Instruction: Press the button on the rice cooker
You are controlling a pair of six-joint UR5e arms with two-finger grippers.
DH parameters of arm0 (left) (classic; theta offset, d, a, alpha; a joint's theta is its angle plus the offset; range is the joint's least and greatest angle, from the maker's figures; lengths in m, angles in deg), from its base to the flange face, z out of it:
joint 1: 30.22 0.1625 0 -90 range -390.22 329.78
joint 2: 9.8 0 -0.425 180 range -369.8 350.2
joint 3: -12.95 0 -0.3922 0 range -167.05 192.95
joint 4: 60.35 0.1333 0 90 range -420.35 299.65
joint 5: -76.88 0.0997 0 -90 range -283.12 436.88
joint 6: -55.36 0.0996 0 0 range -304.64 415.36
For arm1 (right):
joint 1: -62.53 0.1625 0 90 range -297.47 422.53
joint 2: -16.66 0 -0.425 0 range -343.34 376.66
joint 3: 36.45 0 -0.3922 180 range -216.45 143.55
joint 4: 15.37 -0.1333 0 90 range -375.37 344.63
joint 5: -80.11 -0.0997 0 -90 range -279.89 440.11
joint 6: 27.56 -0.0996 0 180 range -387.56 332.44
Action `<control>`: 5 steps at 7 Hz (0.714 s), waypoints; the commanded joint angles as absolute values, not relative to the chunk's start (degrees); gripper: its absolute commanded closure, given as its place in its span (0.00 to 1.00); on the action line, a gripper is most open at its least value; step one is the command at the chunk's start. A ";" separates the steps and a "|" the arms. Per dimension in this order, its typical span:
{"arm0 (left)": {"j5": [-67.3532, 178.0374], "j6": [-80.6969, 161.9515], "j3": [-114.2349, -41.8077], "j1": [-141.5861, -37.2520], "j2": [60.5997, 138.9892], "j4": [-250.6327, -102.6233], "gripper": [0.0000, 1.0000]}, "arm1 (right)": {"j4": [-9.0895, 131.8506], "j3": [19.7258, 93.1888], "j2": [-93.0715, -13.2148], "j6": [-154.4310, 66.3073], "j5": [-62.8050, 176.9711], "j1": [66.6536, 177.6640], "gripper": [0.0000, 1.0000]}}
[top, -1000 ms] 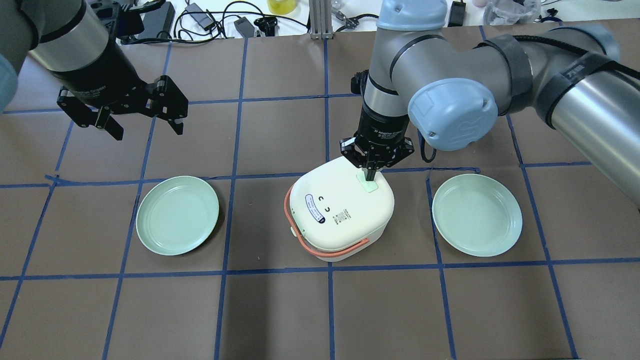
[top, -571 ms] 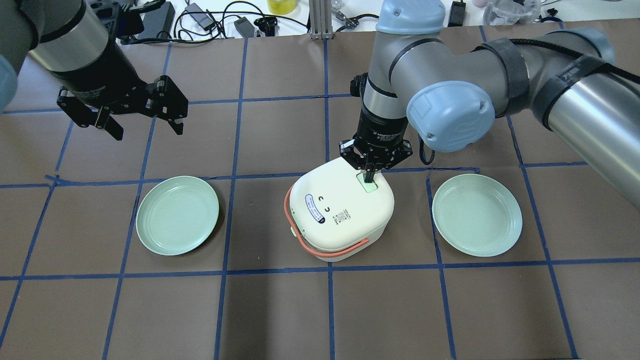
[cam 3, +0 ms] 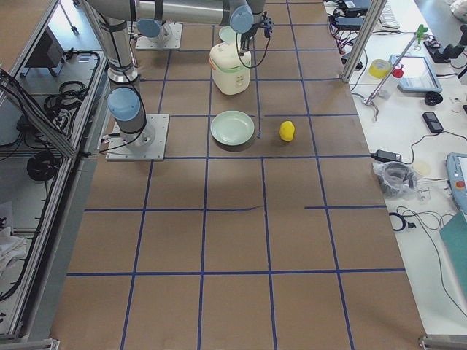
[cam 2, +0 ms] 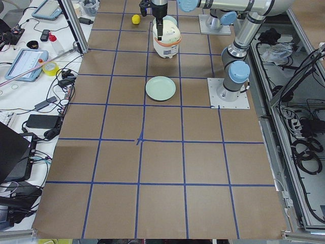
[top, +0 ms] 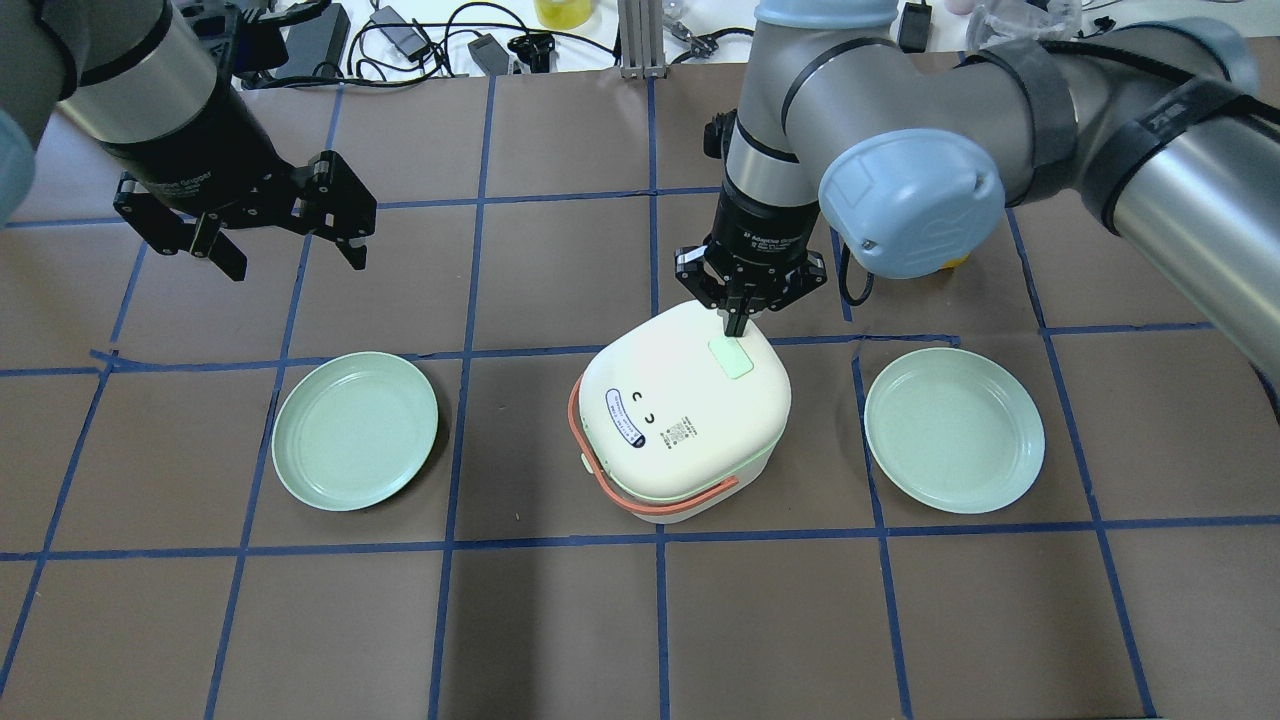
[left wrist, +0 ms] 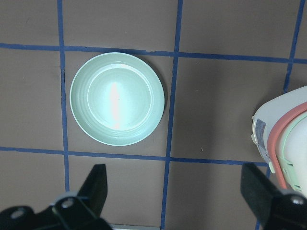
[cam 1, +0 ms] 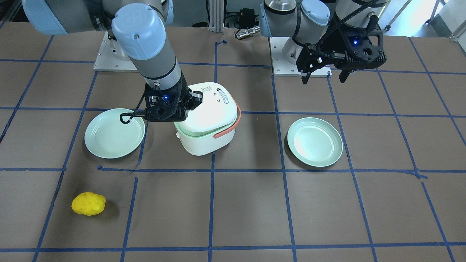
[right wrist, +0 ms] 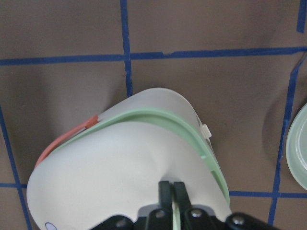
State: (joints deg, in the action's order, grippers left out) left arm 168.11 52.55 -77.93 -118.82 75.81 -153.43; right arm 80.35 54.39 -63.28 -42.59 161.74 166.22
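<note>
While the right tool (top: 737, 326), fingers pinched together on nothing, hangs over the far lid edge of the rice cooker (top: 680, 430), the pale green button (top: 731, 358) lies just below it, slightly robotward; the left tool (top: 294, 262), spread wide and empty, is well apart.

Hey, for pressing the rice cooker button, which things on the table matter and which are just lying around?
Part of the job: rice cooker; its green button on the lid; right gripper, fingers shut, tip by the button.
Just lying about: plate on the robot's left; plate on the robot's right; yellow lump; left gripper, open, hovering idle.
</note>
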 commanded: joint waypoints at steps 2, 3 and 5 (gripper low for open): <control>168.11 52.55 -77.93 -118.82 75.81 -153.42 0.00 | 74.39 44.08 -63.76 -46.98 163.95 165.63 0.00; 168.11 52.55 -77.93 -118.82 75.81 -153.42 0.00 | 74.54 43.28 -63.67 -46.55 165.43 164.84 0.00; 168.11 52.55 -77.93 -118.82 75.81 -153.42 0.00 | 74.55 43.18 -63.93 -44.36 167.73 162.74 0.00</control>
